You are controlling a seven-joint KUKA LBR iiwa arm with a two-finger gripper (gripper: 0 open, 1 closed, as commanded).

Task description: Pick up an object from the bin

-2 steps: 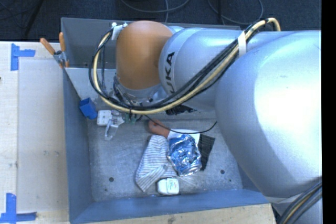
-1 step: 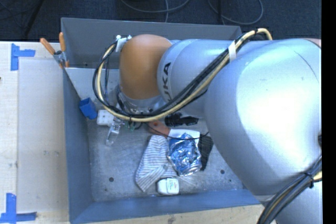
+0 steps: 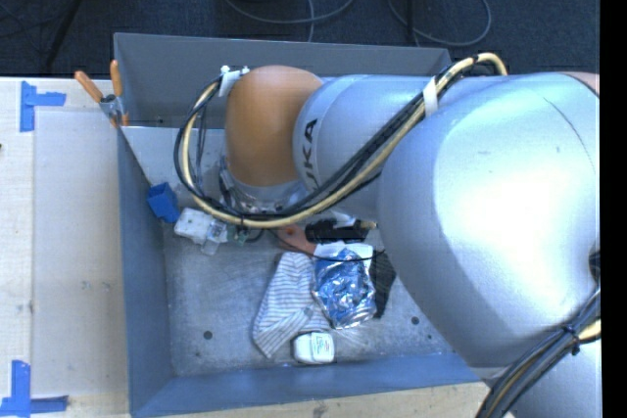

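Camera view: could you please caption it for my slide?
KUKA arm deep in grey bin beside blue block, striped cloth and shiny blue packet.

arm (image 3: 490,210) cut off right, black item (image 3: 335,231) half-hidden

Arm (image 3: 343,117): black letters run along the silver casing beside the orange cover (image 3: 263,122), reading "KA", with the start of the word cut off. White case (image 3: 313,347) at the near end of the bin (image 3: 147,308): grey patch, not legible.
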